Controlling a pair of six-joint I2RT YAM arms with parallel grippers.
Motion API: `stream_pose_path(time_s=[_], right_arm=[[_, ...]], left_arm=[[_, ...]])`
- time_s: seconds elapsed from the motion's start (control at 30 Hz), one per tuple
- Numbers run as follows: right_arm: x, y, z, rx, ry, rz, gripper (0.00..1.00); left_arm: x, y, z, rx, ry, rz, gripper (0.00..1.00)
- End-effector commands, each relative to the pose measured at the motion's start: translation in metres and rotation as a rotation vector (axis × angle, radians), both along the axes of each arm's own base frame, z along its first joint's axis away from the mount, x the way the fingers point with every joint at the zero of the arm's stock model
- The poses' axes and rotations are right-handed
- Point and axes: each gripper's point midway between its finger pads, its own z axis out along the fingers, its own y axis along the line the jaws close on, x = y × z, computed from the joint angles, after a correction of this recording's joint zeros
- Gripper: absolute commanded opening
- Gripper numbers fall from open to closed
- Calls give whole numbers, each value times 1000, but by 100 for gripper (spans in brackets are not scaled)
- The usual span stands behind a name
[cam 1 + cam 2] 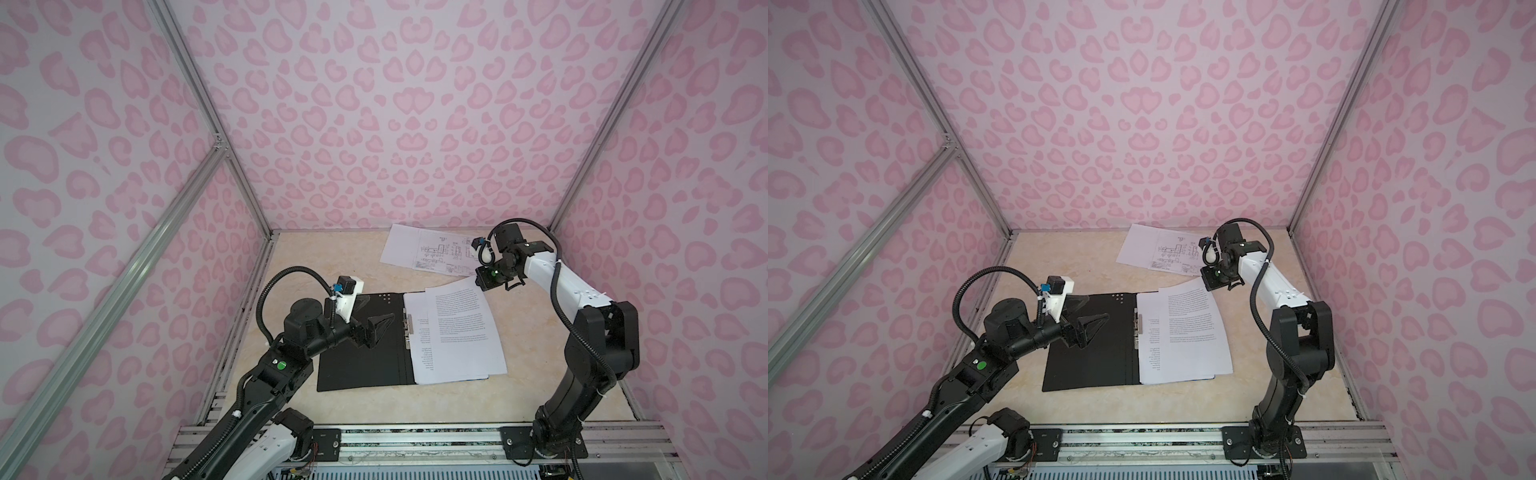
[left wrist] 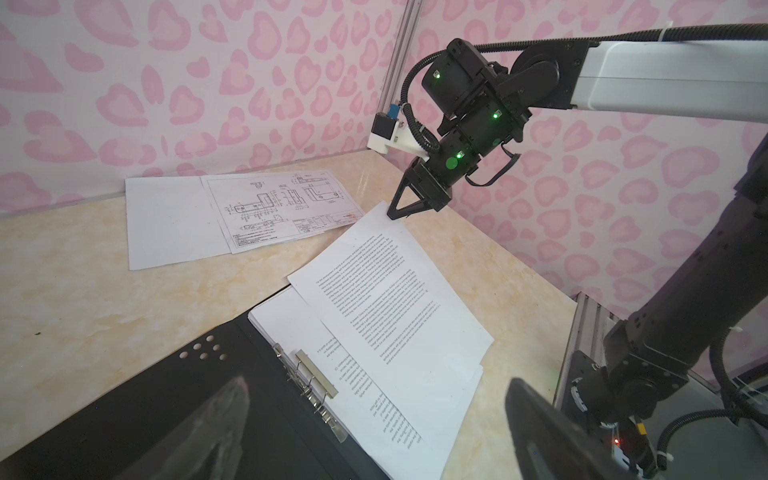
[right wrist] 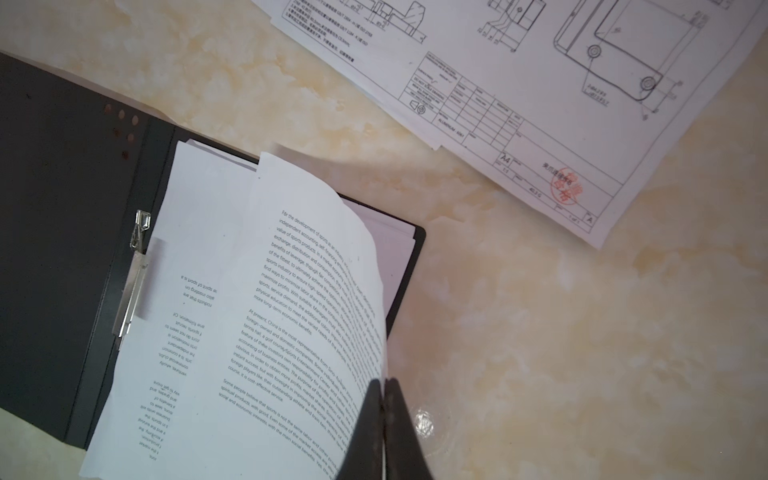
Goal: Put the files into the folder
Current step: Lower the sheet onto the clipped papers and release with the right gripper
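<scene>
One folder [image 1: 357,353], one metal clip [image 1: 408,328], at least two loose sheets [image 1: 401,245] behind, several text sheets [image 1: 461,328], number unclear

Folder [image 1: 361,345]: right inner leaf almost wholly covered by the text sheets [image 1: 461,332], their print too small to read in both top views. Drawing sheet [image 3: 540,83]: cut off by the frame edge in the right wrist view. Left gripper [image 1: 377,311]: in the left wrist view its fingers [image 2: 226,419] are blurred and cut off at the frame edge.
</scene>
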Motion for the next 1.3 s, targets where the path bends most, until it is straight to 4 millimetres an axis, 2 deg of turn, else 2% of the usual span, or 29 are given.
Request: stream_pose_path(time_s=[0.0,0.43,0.9,1.27], right_arm=[[3,12,-6,60,27,-17,0],[9,29,-28,125,77,-97,0],[20,47,-41,171,99,-156,0],[31,43,-47,183,79,-245,0]], left_arm=[[0,-3,6,-7,-12,-18,97],[-2,-4,6,-12,-9,-27,98],[-3,-5,5,-14,-1,-34,97],[-2,-6,3,-14,12,-36,97]])
